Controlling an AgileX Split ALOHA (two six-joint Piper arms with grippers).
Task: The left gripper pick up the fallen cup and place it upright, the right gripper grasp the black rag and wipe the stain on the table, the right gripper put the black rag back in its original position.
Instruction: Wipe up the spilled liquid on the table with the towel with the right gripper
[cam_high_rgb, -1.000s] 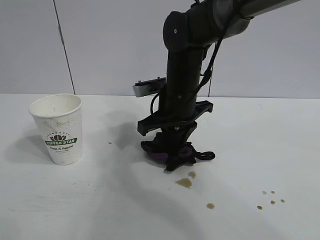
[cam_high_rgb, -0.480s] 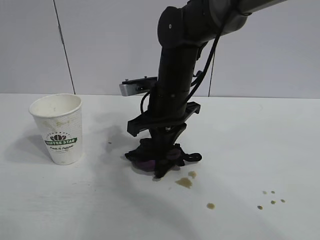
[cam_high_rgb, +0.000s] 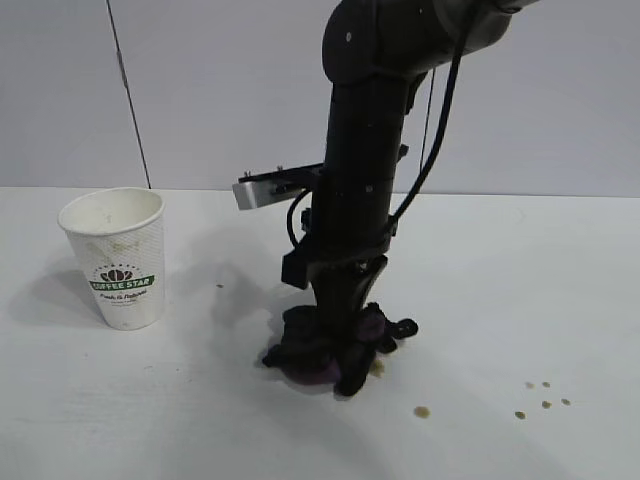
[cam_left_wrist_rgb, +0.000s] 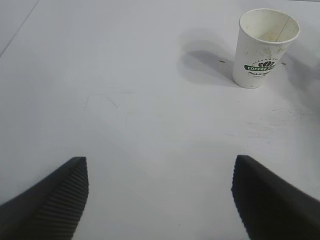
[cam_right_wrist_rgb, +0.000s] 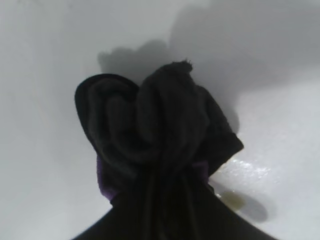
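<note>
Two end effectors: one is wiping, the other is idle.
Right end effector (cam_high_rgb: 345, 362): it points down at the surface, its fingers closed around the black rag and pressing it onto the white top.
Black rag (cam_high_rgb: 325, 345): a bunched bundle with purple tinges, lying flat against the surface under the right end effector; in the right wrist view it (cam_right_wrist_rgb: 155, 145) fills the middle of the picture.
Stain (cam_high_rgb: 377, 367): only a small brown edge shows, touching the rag's right side; the rest seems to be under the cloth. A wet brown mark (cam_right_wrist_rgb: 235, 201) lies just beside the rag in the right wrist view.
Droplets (cam_high_rgb: 421, 411): some small brown spots are near the rag, and a few more lie well apart toward the right.
Left end effector (cam_left_wrist_rgb: 159, 195): its fingers are spread wide with nothing between them, and it hovers over bare surface, well apart from the cup.
Cup (cam_high_rgb: 115, 258): upright on the left part of the surface, mouth up.
Surface (cam_high_rgb: 150, 410): wide, matte white.
Progress: the cup step looks done. Wiping is in the middle, because droplets remain. Putting the rag back is not yet done.
</note>
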